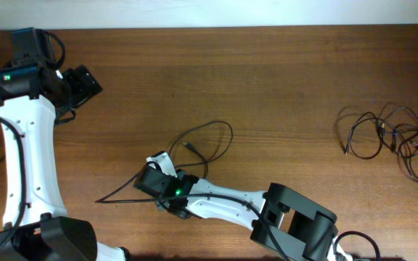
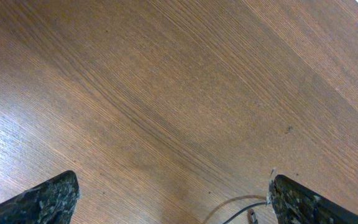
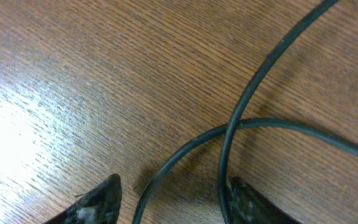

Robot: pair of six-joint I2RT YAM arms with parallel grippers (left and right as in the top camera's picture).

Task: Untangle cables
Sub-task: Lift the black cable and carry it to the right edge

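One loose black cable (image 1: 220, 125) lies in a loop at the table's middle, its silver-tipped plug (image 1: 186, 145) inside the loop. My right gripper (image 1: 157, 165) is low over this cable. In the right wrist view it is open (image 3: 173, 202), with two crossing strands of the cable (image 3: 247, 93) between its fingers. A knotted bundle of thin black cables (image 1: 401, 141) lies at the far right. My left gripper (image 1: 89, 81) is at the far left, open (image 2: 173, 202) and empty above the wood. A cable end with its plug (image 2: 251, 216) shows at its view's lower edge.
The brown wooden table (image 1: 281, 72) fills the view. The white left arm (image 1: 27, 159) runs down the left side. The right arm's black base (image 1: 300, 225) sits at the front edge.
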